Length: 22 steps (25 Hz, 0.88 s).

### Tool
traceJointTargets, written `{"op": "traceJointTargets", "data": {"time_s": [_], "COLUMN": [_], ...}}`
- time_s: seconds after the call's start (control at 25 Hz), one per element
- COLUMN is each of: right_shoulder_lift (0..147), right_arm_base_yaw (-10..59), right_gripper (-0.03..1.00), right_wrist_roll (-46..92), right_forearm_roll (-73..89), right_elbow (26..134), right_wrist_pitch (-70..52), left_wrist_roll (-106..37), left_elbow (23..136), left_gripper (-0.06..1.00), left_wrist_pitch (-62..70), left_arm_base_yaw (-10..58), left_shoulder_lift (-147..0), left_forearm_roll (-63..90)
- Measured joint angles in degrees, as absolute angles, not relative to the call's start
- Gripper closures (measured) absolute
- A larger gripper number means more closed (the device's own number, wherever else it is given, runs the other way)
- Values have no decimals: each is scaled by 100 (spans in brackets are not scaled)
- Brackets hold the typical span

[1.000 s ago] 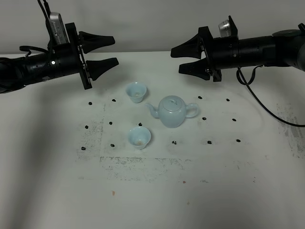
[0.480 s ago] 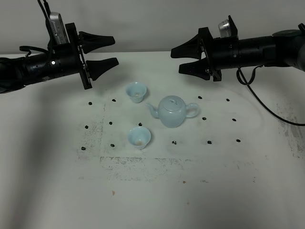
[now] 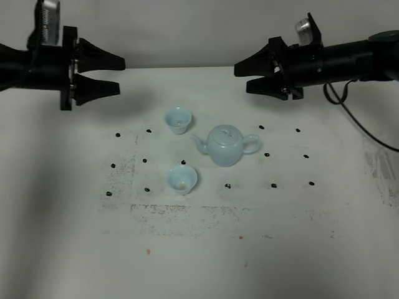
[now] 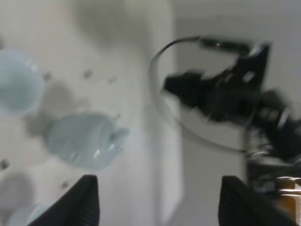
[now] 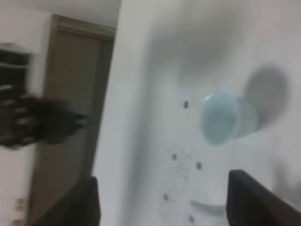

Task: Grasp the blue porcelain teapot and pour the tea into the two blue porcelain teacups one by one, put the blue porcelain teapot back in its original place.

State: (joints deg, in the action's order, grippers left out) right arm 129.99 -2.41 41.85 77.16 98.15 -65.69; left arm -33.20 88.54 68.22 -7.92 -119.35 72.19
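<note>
The blue porcelain teapot (image 3: 225, 145) stands upright mid-table, spout to the left, handle to the right. One blue teacup (image 3: 178, 119) stands behind and left of it, the other (image 3: 182, 179) in front and left. My left gripper (image 3: 120, 75) is open and empty, raised at the far left, well clear of the cups. My right gripper (image 3: 242, 79) is open and empty, raised behind and right of the teapot. The blurred left wrist view shows the teapot (image 4: 82, 146) and a cup (image 4: 16, 87). The blurred right wrist view shows a cup (image 5: 221, 117).
The white table (image 3: 199, 249) carries several small black dot marks (image 3: 273, 185) around the tea set and a smudged rectangle outline. A black cable (image 3: 368, 134) hangs from the right arm at the right. The opposite arm shows in each wrist view (image 4: 225, 94) (image 5: 37, 125).
Both arms have pulled outward: the left gripper moved left, away from the cups, and the right gripper moved slightly right and back. Teapot and cups have not moved.
</note>
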Motion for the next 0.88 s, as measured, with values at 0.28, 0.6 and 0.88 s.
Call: {"op": "traceJointTargets", "data": {"time_s": [0.28,0.6,0.88], "right_shoulder_lift": [12509,12123,12056], "right_arm_base_yaw": [-476,-612,-612], "right_gripper": [38,38,38], "right_wrist_roll": [4253,4514,4562], "right_forearm_roll": [6812,6655,6563], "right_elbow": [9815,9815,9815], "right_wrist_pitch": [-6289,-6250,-6259], "left_wrist_roll": [-2731,-1566,-1428], "left_elbow": [8854,8844,7381], "left_gripper": [38,38,38], "left_wrist_pitch": [6835,6851,6851], "left_arm_base_yaw": [-1268,-1235,-588], "left_shoulder_lift": [-9497,-6596,-4787], "left_forearm_roll": [5678,2719,2134]}}
